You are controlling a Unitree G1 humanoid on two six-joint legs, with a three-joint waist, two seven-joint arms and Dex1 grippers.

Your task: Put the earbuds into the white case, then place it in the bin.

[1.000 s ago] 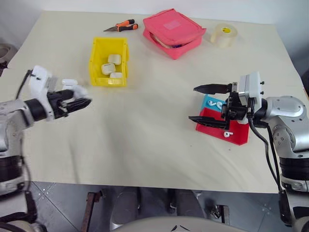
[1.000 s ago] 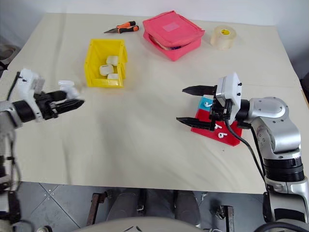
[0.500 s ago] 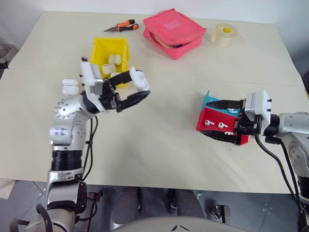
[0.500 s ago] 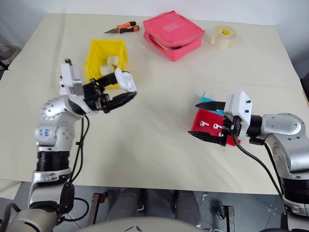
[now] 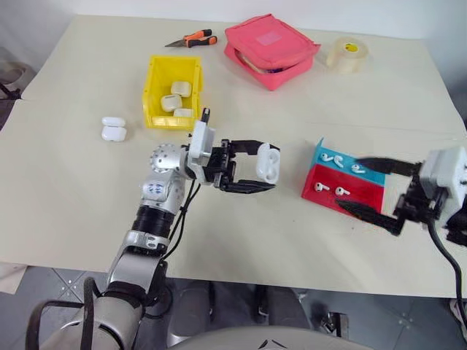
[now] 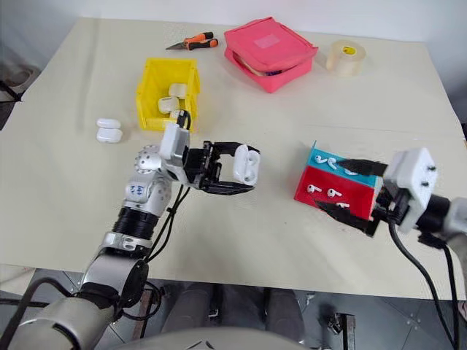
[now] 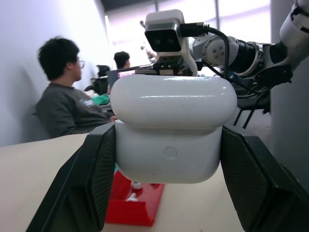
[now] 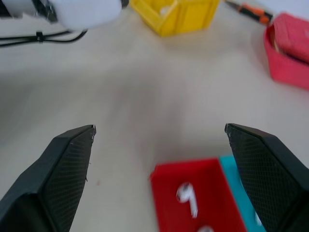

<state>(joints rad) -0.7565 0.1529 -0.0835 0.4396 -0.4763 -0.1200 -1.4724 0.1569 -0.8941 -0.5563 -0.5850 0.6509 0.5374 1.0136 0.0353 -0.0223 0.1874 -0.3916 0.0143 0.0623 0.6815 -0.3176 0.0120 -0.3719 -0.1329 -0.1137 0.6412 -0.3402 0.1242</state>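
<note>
Two jobs split: we are clamping the white case [image 5: 268,163] in our left gripper [image 5: 257,168], presenting it toward our empty, wide-open right gripper [image 5: 373,191] straddling the earbuds [image 5: 330,189].

Table [image 5: 87,211]: cream top, wide, matte.
Floor [image 5: 219,306]: grey tiles below table's near edge.
Wall [image 7: 43,29]: pale, plain.
Windows [image 7: 231,14]: bright daylight, far end.
People [image 7: 63,96]: seated at back.
</note>
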